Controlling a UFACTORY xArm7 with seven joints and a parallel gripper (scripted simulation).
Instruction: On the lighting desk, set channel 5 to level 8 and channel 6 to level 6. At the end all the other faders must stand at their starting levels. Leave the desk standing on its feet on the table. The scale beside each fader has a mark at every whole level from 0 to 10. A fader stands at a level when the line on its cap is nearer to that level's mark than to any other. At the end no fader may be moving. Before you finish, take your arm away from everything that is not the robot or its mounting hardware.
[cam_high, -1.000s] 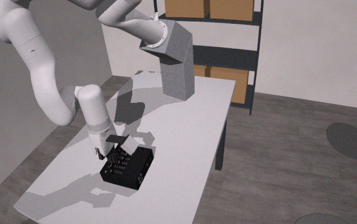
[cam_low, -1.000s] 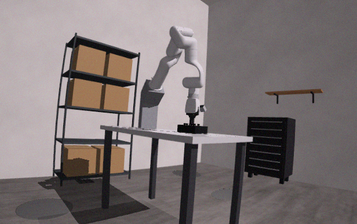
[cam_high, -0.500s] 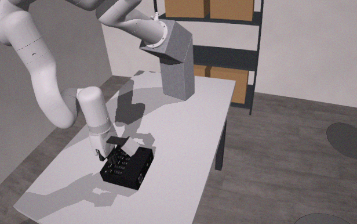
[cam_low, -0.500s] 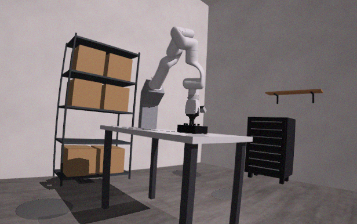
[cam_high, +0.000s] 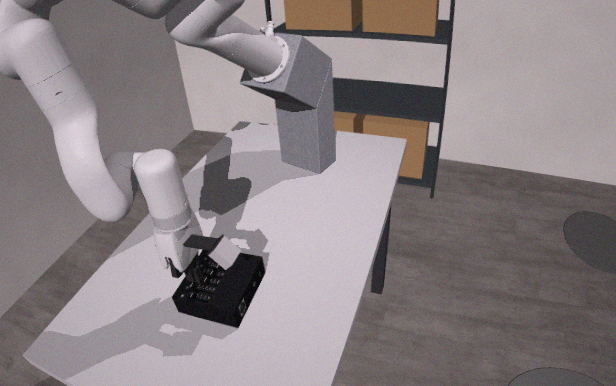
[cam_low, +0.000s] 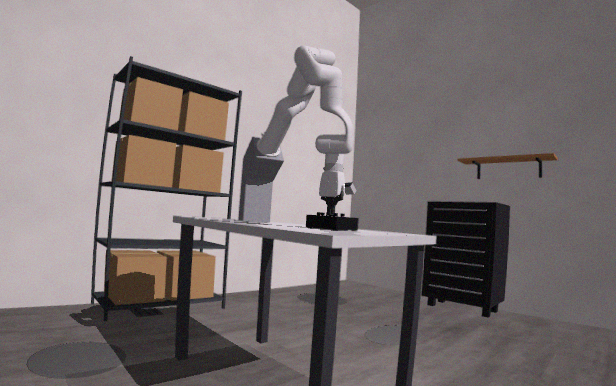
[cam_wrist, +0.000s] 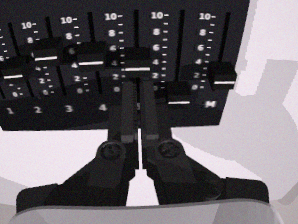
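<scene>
The black lighting desk (cam_high: 227, 297) (cam_low: 345, 223) stands flat on the white table (cam_high: 310, 225) (cam_low: 280, 231) near its front left. It carries a row of faders with white-lined caps and scales marked up to 10. My gripper (cam_high: 176, 272) (cam_low: 330, 212) (cam_wrist: 138, 99) is shut with nothing between the fingers. Its tips point down at the desk's near edge and touch the cap (cam_wrist: 136, 67) just right of the column labelled 4; the fingers hide that cap's own label. The cap to its right (cam_wrist: 178, 100) sits lower, and the rightmost cap (cam_wrist: 224, 83) a little higher.
The arm's grey base block (cam_high: 305, 115) (cam_low: 257, 185) stands at the table's far end. A dark shelf rack with cardboard boxes (cam_high: 400, 140) (cam_low: 150, 165) is behind the table. A black drawer cabinet (cam_low: 467, 252) stands by the wall.
</scene>
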